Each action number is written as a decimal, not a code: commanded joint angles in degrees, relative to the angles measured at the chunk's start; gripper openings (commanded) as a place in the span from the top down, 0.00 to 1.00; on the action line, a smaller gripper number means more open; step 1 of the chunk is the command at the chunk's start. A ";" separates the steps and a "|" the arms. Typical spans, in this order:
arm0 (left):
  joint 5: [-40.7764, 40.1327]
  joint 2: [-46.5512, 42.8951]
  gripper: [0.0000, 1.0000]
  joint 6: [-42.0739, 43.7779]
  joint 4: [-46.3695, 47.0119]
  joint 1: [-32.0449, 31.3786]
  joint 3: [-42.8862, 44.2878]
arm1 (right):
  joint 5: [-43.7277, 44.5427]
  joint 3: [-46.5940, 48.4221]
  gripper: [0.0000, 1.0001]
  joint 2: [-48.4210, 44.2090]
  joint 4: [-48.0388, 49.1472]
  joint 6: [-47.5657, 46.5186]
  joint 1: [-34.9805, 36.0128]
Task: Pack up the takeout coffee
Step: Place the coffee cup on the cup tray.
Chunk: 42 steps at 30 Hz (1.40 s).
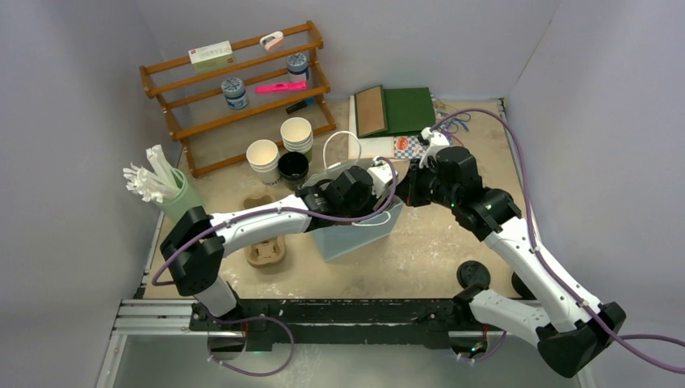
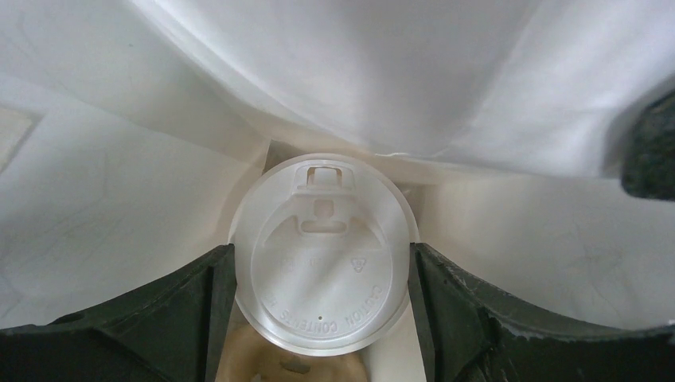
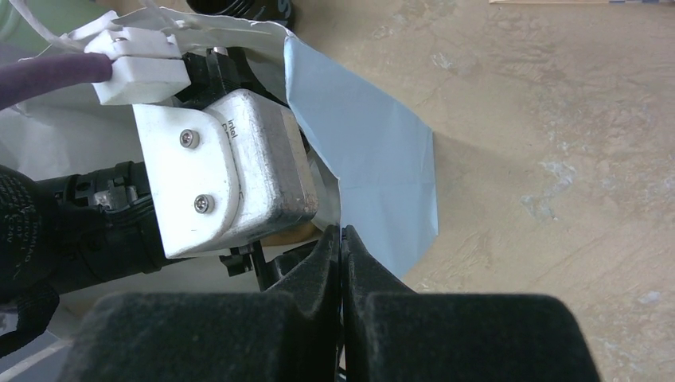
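Note:
A cream-white takeout coffee cup with a white lid (image 2: 322, 255) sits deep inside the pale blue paper bag (image 1: 359, 234). My left gripper (image 2: 322, 263) reaches down into the bag, its dark fingers (image 2: 187, 318) pressed against both sides of the cup just under the lid. A brown shape (image 2: 294, 362) shows beneath the cup. My right gripper (image 3: 341, 232) is shut on the bag's rim (image 3: 318, 171) at its right side, holding it up. A black cup (image 1: 292, 167) stands on the table behind the bag.
Stacks of lidless cream cups (image 1: 296, 133) stand by the black cup. A brown pulp carrier (image 1: 266, 252) lies left of the bag. A green holder of wrapped sticks (image 1: 165, 194), a wooden shelf (image 1: 242, 81), green boards (image 1: 404, 109) and a black disc (image 1: 472, 273) surround the work area.

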 commanded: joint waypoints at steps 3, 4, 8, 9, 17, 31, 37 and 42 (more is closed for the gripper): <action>4.61 5.28 0.62 -0.82 -8.54 -0.74 -1.70 | 2.03 -1.56 0.97 -0.48 -3.51 0.27 -0.18; 4.74 5.47 0.62 -0.82 -8.62 -0.78 -1.60 | 1.93 -1.51 0.97 -0.60 -3.33 0.27 -0.13; 4.67 6.03 0.62 -0.58 -9.20 -0.86 -1.12 | 2.09 -1.23 0.96 -0.80 -3.21 0.19 -0.18; 4.56 6.03 0.62 -0.45 -9.26 -0.94 -0.96 | 2.09 -1.21 0.96 -0.76 -3.28 0.11 -0.18; 4.03 6.42 0.62 0.21 -10.42 -0.95 0.58 | 1.48 -1.12 0.96 -0.55 -3.00 0.01 -0.18; 1.07 6.82 0.16 1.48 -15.14 -0.87 10.93 | 0.56 -0.94 0.96 0.16 -2.45 -0.34 -0.18; 1.24 7.16 0.10 2.31 -18.32 -0.56 19.46 | 0.25 -0.94 0.97 0.56 -2.17 -0.53 -0.22; 1.70 6.86 0.08 2.18 -19.12 -0.26 23.51 | 0.08 -0.69 0.97 1.11 -2.10 -0.78 -0.17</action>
